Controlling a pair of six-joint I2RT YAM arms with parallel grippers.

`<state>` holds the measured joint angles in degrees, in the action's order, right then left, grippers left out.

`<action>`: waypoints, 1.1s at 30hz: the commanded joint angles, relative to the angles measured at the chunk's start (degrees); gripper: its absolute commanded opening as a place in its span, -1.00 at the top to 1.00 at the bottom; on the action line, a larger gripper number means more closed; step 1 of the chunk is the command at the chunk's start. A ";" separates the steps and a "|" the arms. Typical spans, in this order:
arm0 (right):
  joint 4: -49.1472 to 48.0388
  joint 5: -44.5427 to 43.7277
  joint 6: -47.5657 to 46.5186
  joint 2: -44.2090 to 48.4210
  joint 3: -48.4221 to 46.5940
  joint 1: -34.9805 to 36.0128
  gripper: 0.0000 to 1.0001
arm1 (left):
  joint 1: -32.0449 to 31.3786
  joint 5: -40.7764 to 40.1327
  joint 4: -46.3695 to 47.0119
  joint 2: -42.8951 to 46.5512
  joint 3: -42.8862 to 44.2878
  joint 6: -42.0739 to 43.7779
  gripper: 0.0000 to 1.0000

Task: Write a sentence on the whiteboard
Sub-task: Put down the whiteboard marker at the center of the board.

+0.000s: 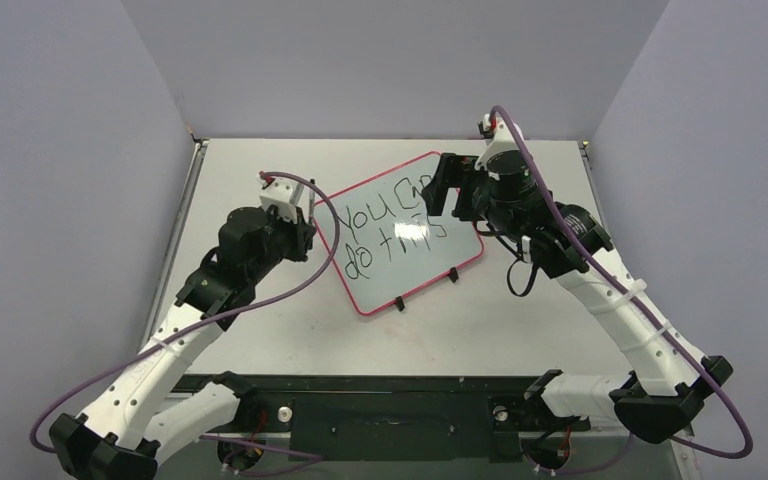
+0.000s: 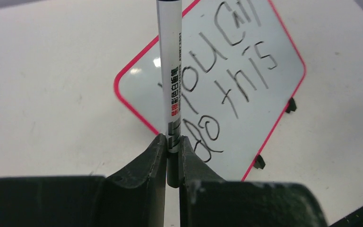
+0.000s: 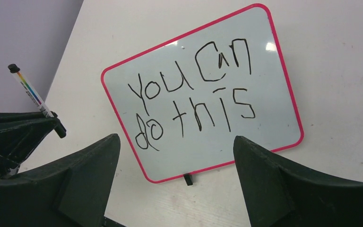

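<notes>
The whiteboard (image 1: 430, 262) lies flat mid-table, tilted, with a red rim and two black clips (image 1: 453, 275) on its near edge. The sentence (image 1: 390, 225) reads "you can do this" in black over two lines. My left gripper (image 1: 305, 235) is shut on a white marker (image 2: 170, 71) by its lower end, just off the board's left corner. The marker's far end runs out of the left wrist view. My right gripper (image 1: 447, 190) is open and empty above the board's far right corner. The right wrist view shows the whole board (image 3: 264, 118), the sentence (image 3: 194, 94) and the marker (image 3: 35, 99).
Grey walls enclose the white table (image 1: 520, 320) on three sides. A black rail (image 1: 390, 410) with both arm bases runs along the near edge. Purple cables (image 1: 290, 290) loop from each arm over the table.
</notes>
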<state>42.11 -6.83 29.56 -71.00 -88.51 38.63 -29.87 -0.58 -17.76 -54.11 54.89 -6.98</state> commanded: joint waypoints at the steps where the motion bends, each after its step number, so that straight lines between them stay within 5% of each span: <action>1: -0.57 -3.51 -2.01 1.61 1.11 -0.23 -0.71 | 1.81 -12.61 -5.46 2.23 -4.50 -11.42 1.00; 12: -1.64 -3.43 -0.77 3.62 7.09 -0.22 -0.71 | 8.65 -11.65 -4.78 -0.18 -17.24 -25.97 1.00; 26: -2.88 -3.60 -0.63 4.85 10.04 -0.22 -0.72 | 12.99 -6.81 6.58 -10.11 -26.72 -29.26 0.99; 33: -2.93 -3.53 -0.71 4.85 10.11 -0.25 -0.72 | 13.89 -5.52 6.86 -10.81 -26.38 -28.72 0.60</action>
<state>41.56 -9.02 28.99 -67.66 -78.61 38.63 -16.71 -7.38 -14.46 -65.17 27.83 -35.42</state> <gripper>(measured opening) 0.859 0.148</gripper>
